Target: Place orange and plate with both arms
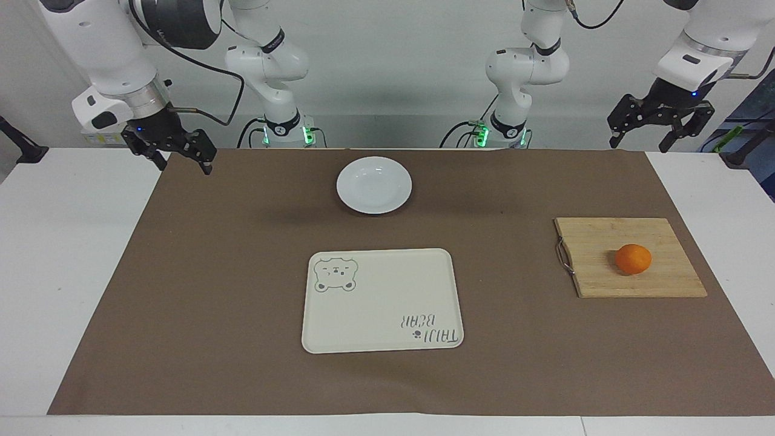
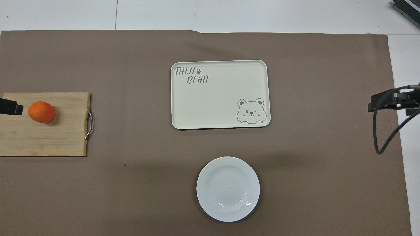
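The orange [image 1: 633, 258] [image 2: 41, 111] rests on a wooden cutting board [image 1: 629, 233] toward the left arm's end of the table. The white plate [image 1: 374, 184] [image 2: 228, 188] lies bare on the brown mat, near the robots at the middle. My left gripper [image 1: 659, 136] hangs open and empty, high over the mat's corner at its own end. From overhead only its tip [image 2: 11, 107] shows, beside the orange. My right gripper [image 1: 184, 162] [image 2: 390, 101] is open and empty, raised over the mat's edge at the right arm's end.
A cream rectangular tray [image 1: 382, 300] [image 2: 220, 94] with a bear drawing and lettering lies at the mat's middle, farther from the robots than the plate. The cutting board has a metal handle [image 1: 564, 257] on its tray-facing side. A black cable [image 2: 382, 131] hangs by the right gripper.
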